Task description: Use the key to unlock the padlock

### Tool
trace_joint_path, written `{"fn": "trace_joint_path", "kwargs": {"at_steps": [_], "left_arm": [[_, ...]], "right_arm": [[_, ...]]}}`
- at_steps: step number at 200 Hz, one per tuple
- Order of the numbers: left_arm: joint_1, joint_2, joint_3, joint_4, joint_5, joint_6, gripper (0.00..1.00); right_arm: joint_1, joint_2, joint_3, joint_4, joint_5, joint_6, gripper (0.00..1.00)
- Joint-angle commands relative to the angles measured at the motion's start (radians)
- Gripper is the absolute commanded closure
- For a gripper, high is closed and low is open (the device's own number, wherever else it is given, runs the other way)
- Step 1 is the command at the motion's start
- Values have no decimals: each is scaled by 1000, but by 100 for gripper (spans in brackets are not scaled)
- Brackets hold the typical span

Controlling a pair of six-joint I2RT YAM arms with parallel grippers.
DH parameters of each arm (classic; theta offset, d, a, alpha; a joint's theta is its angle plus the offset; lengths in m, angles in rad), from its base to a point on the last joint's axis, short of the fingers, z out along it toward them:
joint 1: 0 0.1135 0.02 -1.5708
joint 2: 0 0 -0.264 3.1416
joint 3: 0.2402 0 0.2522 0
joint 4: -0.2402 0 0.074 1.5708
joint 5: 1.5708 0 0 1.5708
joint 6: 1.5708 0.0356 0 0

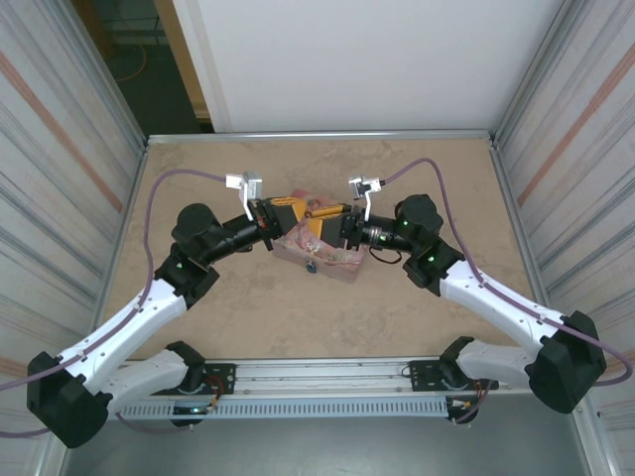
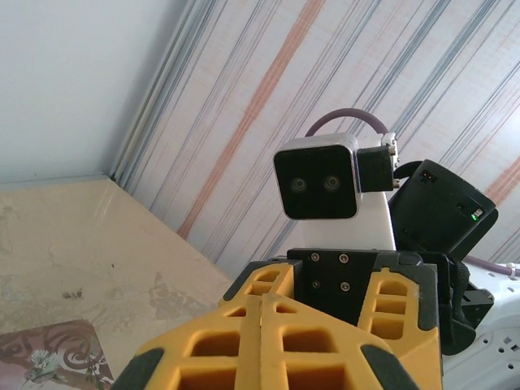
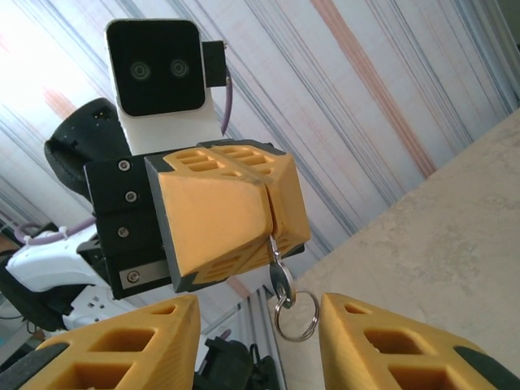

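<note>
Key dangles from my clenched left gripper; right gripper (jaws apart, straddling it) should pinch its ringed end squarely.

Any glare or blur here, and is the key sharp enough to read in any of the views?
Right wrist view: the key and its ring hang in sharp focus below the shut left gripper; the wall is washed out at upper left. Left wrist view: evenly lit, no glare. Top view: flat light, faint shadows, the key too small to make out.
</note>
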Motion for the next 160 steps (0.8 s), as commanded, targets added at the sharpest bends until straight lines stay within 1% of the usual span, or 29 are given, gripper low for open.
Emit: {"fn": "trace_joint_path", "kwargs": {"at_steps": [1,119,156,160], "left_arm": [[-5,1,-9,45,24,-6,100],[-9,7,-6,48,29,-5,100],[-9,9,-4,51,39,-4,100],[-8,9,-5,50,38,-3,100]], "right_arm": [[9,8,37,34,-7,10,61],[10,14,50,-19,20,1,86],[9,15,51,-33,28,0,100],[9,13,52,-37,28,-4,100]]}}
